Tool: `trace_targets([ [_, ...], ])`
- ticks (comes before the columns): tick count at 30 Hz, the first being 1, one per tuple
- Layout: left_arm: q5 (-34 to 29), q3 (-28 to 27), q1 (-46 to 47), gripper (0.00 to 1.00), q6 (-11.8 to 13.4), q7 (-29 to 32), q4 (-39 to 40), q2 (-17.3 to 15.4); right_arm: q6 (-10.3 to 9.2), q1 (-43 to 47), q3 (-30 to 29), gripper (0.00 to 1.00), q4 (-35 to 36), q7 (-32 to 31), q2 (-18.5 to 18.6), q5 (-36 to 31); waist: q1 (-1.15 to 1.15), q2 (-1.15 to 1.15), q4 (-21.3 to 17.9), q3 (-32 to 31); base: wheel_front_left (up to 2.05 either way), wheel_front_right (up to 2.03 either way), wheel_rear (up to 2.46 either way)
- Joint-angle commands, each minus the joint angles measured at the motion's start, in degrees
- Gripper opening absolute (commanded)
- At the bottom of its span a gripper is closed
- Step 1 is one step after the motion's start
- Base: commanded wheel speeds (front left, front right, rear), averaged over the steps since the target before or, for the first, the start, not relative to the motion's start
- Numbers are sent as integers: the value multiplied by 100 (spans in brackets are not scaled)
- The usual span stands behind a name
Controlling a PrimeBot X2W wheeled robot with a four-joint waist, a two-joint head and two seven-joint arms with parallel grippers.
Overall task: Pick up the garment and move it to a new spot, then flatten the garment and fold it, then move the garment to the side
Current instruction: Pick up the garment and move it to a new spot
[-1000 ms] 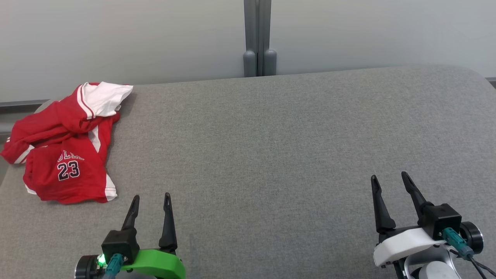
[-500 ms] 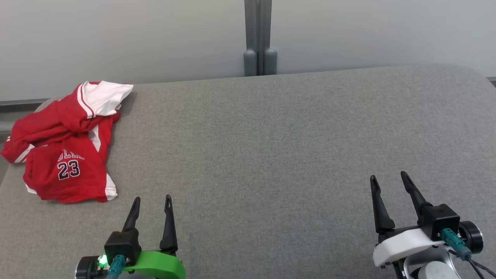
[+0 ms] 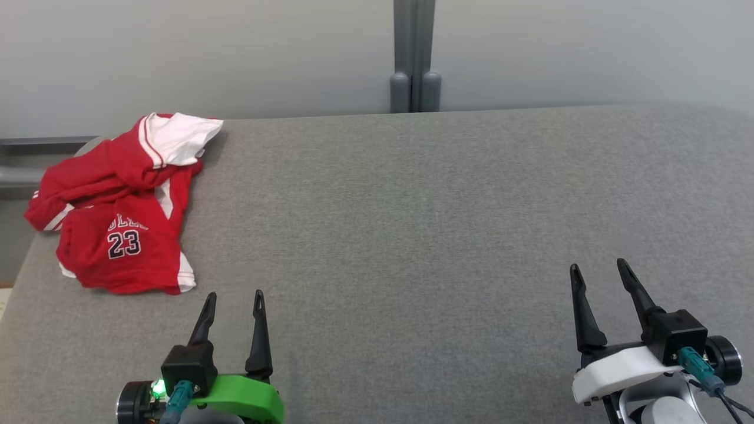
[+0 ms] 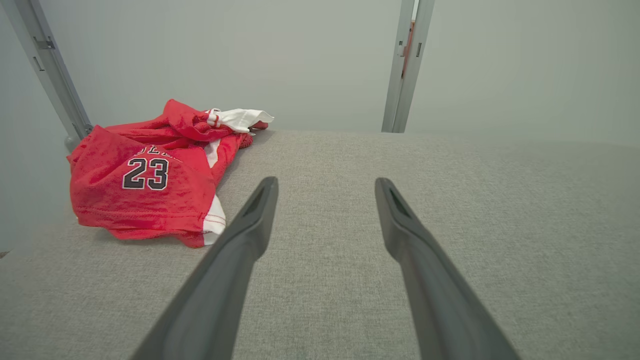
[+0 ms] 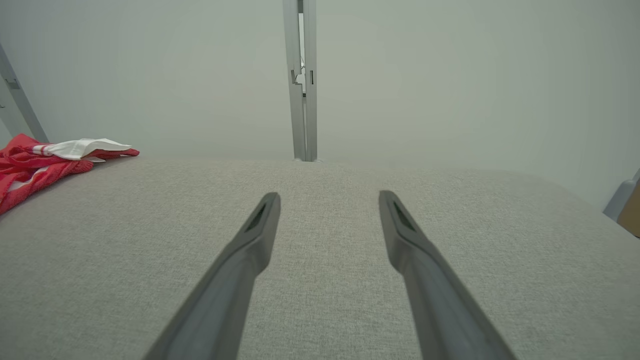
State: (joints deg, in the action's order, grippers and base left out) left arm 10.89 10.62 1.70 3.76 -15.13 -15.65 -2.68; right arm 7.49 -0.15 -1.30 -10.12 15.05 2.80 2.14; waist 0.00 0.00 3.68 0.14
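A crumpled red garment (image 3: 126, 206) with white trim and the number 23 lies at the far left of the grey padded surface (image 3: 412, 224), close to its left edge. In the left wrist view the garment (image 4: 150, 175) sits ahead and to the left of the fingers. The right wrist view catches the garment (image 5: 30, 160) at its far left edge. My left gripper (image 3: 234, 297) stands open near the front, a short way to the right of the garment's near hem, holding nothing. At the lower right my right gripper (image 3: 598, 268) is open and empty, far from the garment.
A grey upright post (image 3: 414, 56) stands behind the surface's far edge against a pale wall. The left edge of the surface (image 3: 23, 271) drops off just beyond the garment. Bare grey fabric stretches between the two grippers.
The whole head view has shifted, so the camera turned a little to the left. The garment lies the same on the surface. Both grippers stay open at the bottom.
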Motion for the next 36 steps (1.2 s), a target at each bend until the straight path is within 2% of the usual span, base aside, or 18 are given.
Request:
trace_targets([
  [1,-35,-31,95,100,-2,-4,5,-37,0,70,7,100,49,20,15,-13,0,0,313,21,0,0,0],
  [11,-102,-134,176,100,-30,-4,56,-36,0,44,58,100,116,20,17,75,0,0,1668,8,0,0,0],
  [19,-111,-224,127,100,-41,-4,100,-33,0,-11,166,100,78,20,18,119,0,0,2422,5,0,0,0],
  [23,-63,-308,92,100,8,-4,171,-33,0,-73,299,100,24,20,16,103,0,0,2562,40,0,0,0],
  [36,7,-364,-45,100,83,-4,354,-32,-1,-142,423,100,10,19,19,40,0,0,2620,121,0,0,0],
])
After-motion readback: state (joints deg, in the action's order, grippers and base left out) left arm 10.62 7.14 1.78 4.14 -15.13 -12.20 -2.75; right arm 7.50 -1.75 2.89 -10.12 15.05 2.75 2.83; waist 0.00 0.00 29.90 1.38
